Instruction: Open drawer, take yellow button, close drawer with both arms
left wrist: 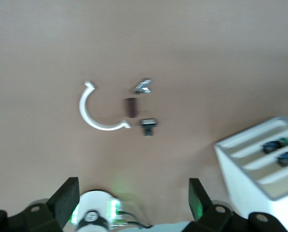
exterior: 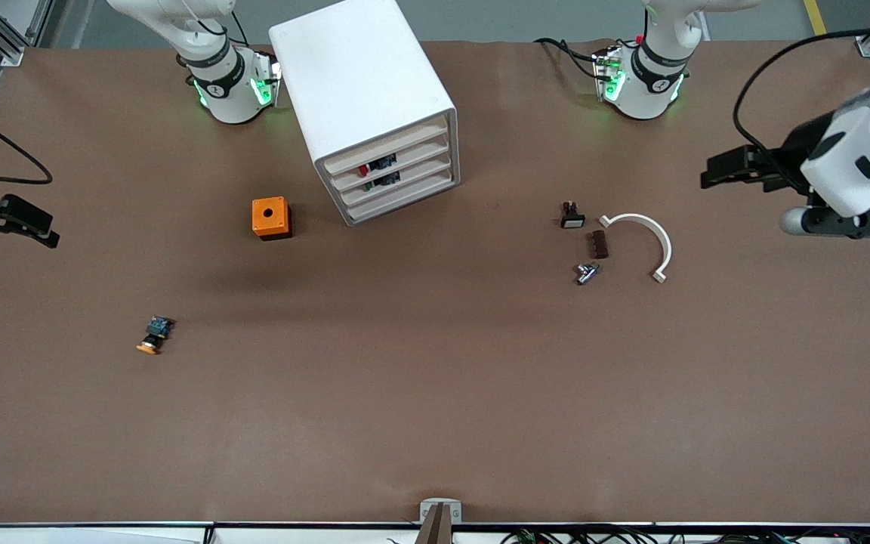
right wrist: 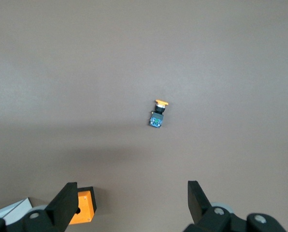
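Note:
The white cabinet (exterior: pixel 363 91) stands between the two arm bases, and its uppermost drawer (exterior: pixel 386 149) is pushed in like the three below it. The button (exterior: pixel 154 336), with its orange cap, black body and blue end, lies on the bare table toward the right arm's end, nearer the front camera than the cabinet. It also shows in the right wrist view (right wrist: pixel 158 114). My right gripper (exterior: pixel 52 230) is open and empty, up in the air at the right arm's end of the table (right wrist: pixel 130 202). My left gripper (exterior: pixel 707 172) is open and empty, up over the left arm's end (left wrist: pixel 133 203).
An orange cube with a black hole (exterior: pixel 270 217) sits beside the cabinet. Toward the left arm's end lie a small black-and-white part (exterior: pixel 572 215), a brown piece (exterior: pixel 599 244), a small metal part (exterior: pixel 586 273) and a white curved piece (exterior: pixel 662 235).

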Action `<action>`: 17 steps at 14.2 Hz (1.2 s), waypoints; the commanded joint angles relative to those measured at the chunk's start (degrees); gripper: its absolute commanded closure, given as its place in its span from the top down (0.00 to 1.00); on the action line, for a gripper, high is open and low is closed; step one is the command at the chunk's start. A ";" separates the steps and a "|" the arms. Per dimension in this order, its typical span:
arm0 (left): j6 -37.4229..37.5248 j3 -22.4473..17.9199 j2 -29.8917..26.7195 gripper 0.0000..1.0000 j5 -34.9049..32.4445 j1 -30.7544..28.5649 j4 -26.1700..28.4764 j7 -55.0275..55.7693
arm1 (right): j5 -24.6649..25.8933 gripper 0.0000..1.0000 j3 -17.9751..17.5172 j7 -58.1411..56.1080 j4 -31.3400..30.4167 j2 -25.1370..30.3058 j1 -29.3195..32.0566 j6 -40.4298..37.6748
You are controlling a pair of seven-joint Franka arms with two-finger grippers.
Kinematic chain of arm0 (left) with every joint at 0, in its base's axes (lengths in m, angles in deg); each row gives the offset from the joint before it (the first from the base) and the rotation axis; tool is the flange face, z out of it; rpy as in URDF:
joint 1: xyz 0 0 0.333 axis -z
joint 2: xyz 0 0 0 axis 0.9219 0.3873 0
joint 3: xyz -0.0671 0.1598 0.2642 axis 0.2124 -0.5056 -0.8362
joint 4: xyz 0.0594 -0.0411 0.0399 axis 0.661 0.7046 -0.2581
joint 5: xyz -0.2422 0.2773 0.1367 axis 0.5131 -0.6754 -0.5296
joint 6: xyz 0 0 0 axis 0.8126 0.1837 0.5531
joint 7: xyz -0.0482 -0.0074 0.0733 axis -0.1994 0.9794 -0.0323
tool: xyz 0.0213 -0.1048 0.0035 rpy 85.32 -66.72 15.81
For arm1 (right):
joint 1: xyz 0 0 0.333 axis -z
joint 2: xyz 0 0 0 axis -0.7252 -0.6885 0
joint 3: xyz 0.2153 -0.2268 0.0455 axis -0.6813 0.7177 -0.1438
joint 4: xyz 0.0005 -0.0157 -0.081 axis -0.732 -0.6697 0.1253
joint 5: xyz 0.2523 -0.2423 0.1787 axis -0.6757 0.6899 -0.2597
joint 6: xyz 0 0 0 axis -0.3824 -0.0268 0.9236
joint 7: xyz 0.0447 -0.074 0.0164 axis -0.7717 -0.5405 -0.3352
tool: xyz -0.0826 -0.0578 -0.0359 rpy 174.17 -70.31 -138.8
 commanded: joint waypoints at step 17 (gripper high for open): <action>-36.32 -7.08 -19.01 0.99 -9.51 0.85 31.52 -13.99 | 0.58 1.00 0.14 0.16 3.23 0.51 -0.90 -1.17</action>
